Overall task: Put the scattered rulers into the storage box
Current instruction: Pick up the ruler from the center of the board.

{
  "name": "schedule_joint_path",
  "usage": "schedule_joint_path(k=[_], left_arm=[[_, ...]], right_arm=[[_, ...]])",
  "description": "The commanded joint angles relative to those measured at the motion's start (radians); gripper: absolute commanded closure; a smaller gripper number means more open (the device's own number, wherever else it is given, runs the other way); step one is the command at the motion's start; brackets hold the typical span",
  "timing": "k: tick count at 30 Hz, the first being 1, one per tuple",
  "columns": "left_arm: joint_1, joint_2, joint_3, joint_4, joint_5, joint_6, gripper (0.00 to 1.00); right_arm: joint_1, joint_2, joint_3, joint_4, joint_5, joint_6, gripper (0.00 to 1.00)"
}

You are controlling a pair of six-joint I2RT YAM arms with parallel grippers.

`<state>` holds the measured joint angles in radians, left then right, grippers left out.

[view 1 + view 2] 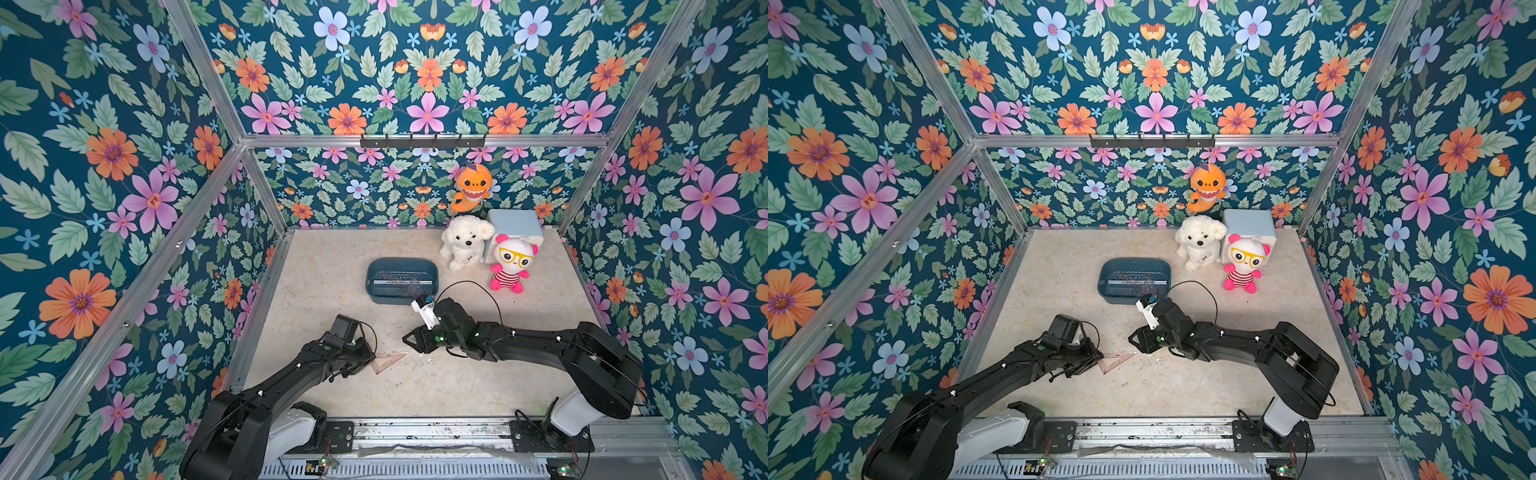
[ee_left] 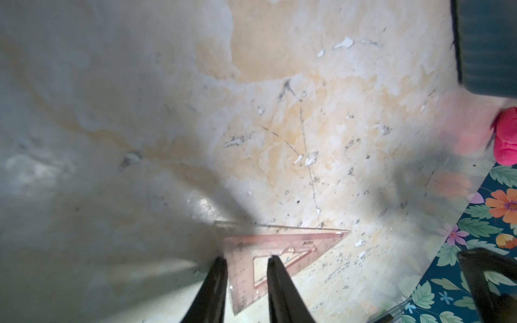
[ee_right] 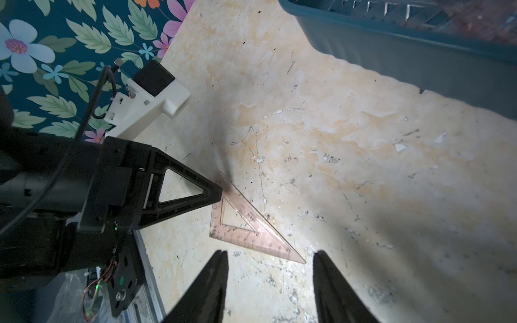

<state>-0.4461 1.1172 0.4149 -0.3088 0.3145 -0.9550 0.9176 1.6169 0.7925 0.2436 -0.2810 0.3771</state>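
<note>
Straddling one set square [image 2: 293,242] edge, the left claw [image 2: 246,258] stands parted

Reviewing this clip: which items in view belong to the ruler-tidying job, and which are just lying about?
Job: set square on the table; storage box; rulers inside it; left gripper; right gripper.
Lying about: white plush dog; pink-and-white doll; orange shark plush; pale blue cube box.

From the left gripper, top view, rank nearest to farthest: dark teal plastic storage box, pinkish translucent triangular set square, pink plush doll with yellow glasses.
1. set square, at the left gripper.
2. storage box, mid-table.
3. plush doll, back right.
</note>
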Motion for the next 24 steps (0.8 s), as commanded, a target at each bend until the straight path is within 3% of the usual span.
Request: schedule_joint_path(k=[1,24], left_arm=[[0.001,-0.020,0.033,-0.029,-0.016,0.040,0.68],[0.000,0.018,0.006,0.047,0.023,0.062,0.69]], right_arm=[[0.000,-0.001,-0.007,0.054,-0.059,0.047,0.49],[-0.001,0.009,-0.017,0.058,-0.086,0.072,0.50]])
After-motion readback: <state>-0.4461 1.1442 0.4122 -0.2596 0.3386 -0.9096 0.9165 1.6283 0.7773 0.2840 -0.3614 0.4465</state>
